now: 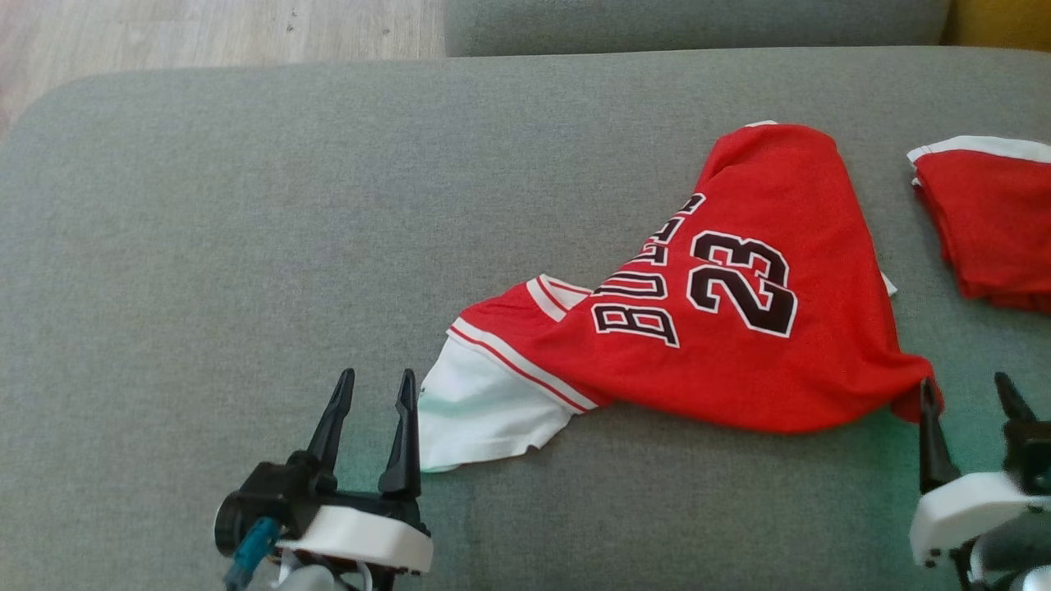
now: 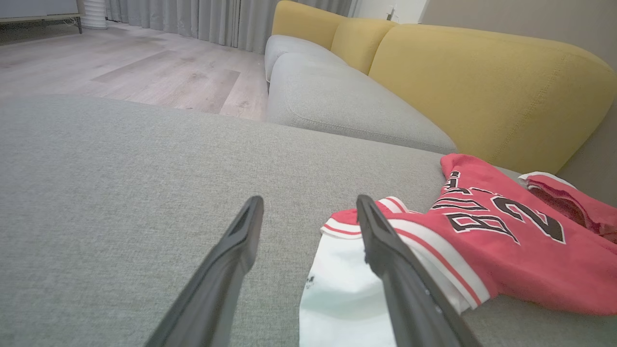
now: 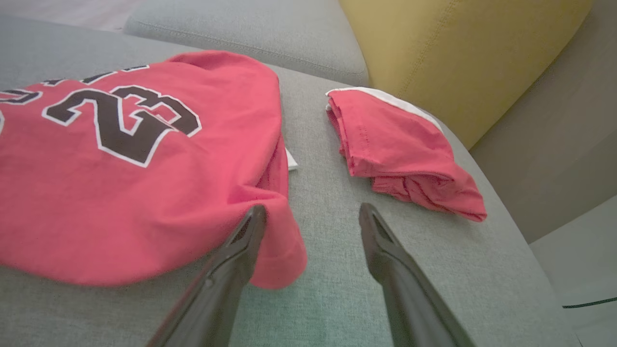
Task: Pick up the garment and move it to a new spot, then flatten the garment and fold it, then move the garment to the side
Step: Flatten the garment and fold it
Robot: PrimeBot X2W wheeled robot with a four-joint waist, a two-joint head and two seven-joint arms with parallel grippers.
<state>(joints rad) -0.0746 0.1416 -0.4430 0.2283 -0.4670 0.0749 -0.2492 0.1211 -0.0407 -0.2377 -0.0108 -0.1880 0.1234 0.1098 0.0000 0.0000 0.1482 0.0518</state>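
The garment [image 1: 739,369] is a red jersey with "BULLS 23" in black and a white sleeve, lying loosely spread on the grey sofa seat [image 1: 205,246]. My left gripper [image 1: 378,377] stands open at the lower left, its right finger just beside the white sleeve [image 2: 337,289]. My right gripper [image 1: 964,382] is open at the lower right. The garment's [image 3: 120,193] red corner lies loose against the inner side of its left finger, with grey seat showing across the rest of the gap. Each wrist view shows its own gripper wide apart: the left gripper [image 2: 308,202] and the right gripper [image 3: 312,209].
A second red garment [image 1: 993,222], folded with a white edge, lies at the seat's far right near the edge [image 3: 400,144]. Yellow back cushions [image 2: 482,86] rise behind it. Another grey seat [image 2: 337,101] and wooden floor [image 2: 144,62] lie beyond.
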